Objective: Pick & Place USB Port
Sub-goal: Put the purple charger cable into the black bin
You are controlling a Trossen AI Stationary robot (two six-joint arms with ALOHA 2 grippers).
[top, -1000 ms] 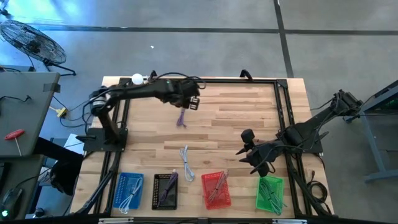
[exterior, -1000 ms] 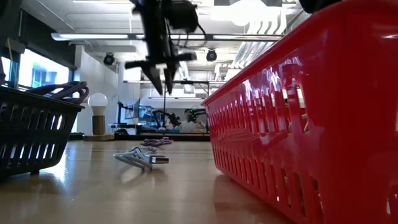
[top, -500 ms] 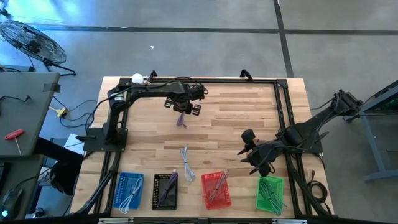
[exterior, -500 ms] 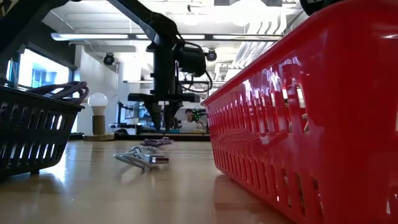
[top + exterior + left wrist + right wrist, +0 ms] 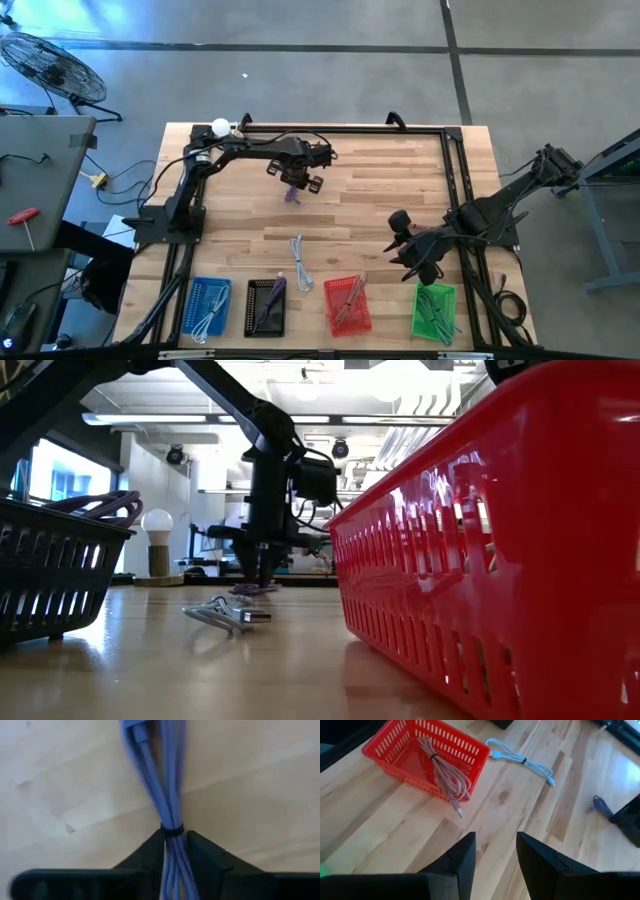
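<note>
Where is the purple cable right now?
In the high view the purple cable lies on the table's far half, left of centre, directly under the left tool. The left wrist view shows the bundle between that tool's two fingers.

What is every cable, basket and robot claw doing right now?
Purple cable: on the table, between the left claw's fingers.
Left claw: down around the purple cable's tie.
Right claw: open, empty, waiting.
Light blue cable: loose on the table.
Red basket: holds a pink cable.
Green basket: holds cables.
</note>
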